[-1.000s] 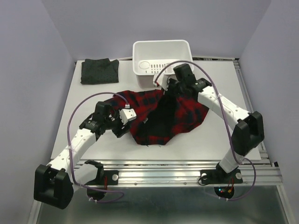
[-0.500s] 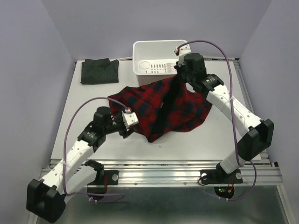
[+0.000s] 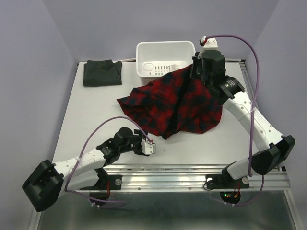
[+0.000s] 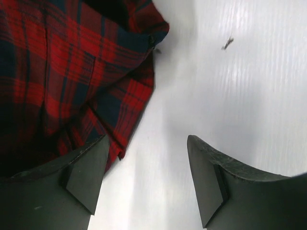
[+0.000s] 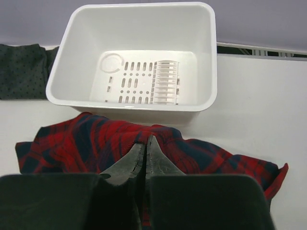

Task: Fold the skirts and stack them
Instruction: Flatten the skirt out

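Robotics lab cell: plain lilac walls (image 3: 43, 43), white table (image 3: 96, 112), aluminium rail frame (image 3: 182, 171).

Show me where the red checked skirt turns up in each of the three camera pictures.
Top external: the plaid skirt lies in the middle of the picture, its far right corner lifted.
Left wrist: it fills the upper left, beside the open left gripper.
Right wrist: it spans the lower half, pinched in the shut right gripper.
Shared landmark: the white tub, just behind the skirt in the top and right wrist views. The left wrist view lacks it.
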Robot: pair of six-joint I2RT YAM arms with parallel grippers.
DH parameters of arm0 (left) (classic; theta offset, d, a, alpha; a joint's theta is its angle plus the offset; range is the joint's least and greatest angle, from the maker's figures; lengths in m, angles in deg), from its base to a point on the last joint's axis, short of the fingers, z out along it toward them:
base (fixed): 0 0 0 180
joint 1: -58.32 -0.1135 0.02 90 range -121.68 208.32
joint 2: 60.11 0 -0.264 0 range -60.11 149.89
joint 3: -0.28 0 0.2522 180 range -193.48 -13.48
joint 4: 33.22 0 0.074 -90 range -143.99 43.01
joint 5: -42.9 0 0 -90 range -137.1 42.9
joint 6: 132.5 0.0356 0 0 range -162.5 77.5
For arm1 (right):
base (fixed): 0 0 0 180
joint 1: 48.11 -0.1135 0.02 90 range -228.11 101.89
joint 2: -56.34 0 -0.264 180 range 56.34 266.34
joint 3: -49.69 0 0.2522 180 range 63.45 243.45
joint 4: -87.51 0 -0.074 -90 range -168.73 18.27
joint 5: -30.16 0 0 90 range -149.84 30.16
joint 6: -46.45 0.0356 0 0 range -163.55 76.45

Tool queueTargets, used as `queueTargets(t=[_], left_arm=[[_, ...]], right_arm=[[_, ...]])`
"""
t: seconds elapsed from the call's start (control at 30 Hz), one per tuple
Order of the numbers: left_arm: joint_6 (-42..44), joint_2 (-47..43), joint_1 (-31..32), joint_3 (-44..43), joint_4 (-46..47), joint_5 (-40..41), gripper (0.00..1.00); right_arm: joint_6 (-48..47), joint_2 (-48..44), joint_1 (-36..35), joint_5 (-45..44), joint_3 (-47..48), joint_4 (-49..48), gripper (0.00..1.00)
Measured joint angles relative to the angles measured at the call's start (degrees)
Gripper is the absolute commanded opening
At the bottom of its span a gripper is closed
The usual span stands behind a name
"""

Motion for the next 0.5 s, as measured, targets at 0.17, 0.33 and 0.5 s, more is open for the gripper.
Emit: queueTargets(t=[0.17,0.33,0.5], left_arm=[[-3.1,9.8,6.8,-1.0,8.0,5.3,0.76],[-4.9,16.0,9.1,-3.4,9.9,10.3,0.77],[-6.7,18.9,10.4,-8.3,10.8,14.2,0.77]], right_arm=[[1.8,0.0,0.0,-0.5,0.4,0.0,0.01],[2.7,0.0,0.0,-1.0,0.4,0.0,0.01],[2.7,0.1,0.0,-1.1,0.4,-0.1,0.01]])
